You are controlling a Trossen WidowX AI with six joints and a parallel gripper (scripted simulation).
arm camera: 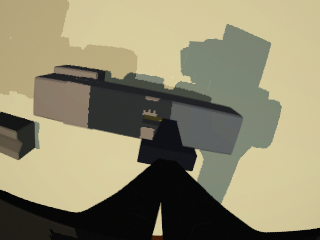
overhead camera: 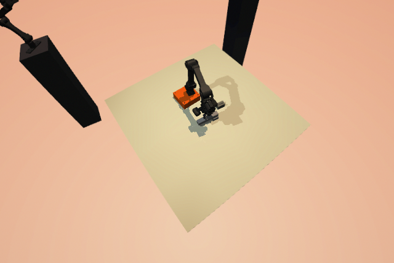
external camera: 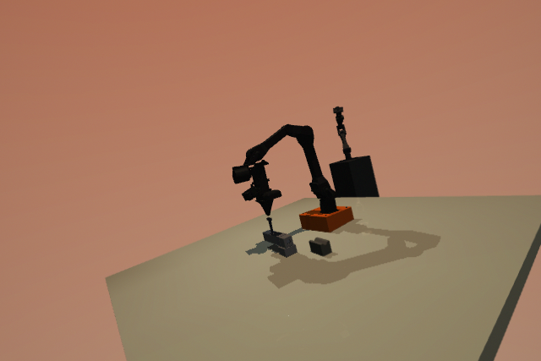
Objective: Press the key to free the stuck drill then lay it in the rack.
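A long grey block [overhead camera: 201,122] [external camera: 285,240] [arm camera: 205,126] lies on the table. A dark key [external camera: 270,226] [arm camera: 167,154] with a wide cap stands upright from it. My gripper [external camera: 268,214] [arm camera: 164,168] is shut with nothing between its fingers. It points down just over the key's cap, with a thin gap in the exterior view. A thin yellowish strip [arm camera: 153,118] shows in the block near the key's foot. The drill cannot be told apart clearly from the block. A small notched block, apparently the rack [overhead camera: 220,105] [external camera: 319,247] [arm camera: 17,140], stands beside the long block.
The arm's orange base [overhead camera: 184,98] [external camera: 315,221] is behind the two blocks. A low grey piece [external camera: 288,251] [arm camera: 77,73] adjoins one end of the long block. Dark pillars [overhead camera: 58,85] [overhead camera: 241,21] with other arms stand past the table [overhead camera: 197,183] edges.
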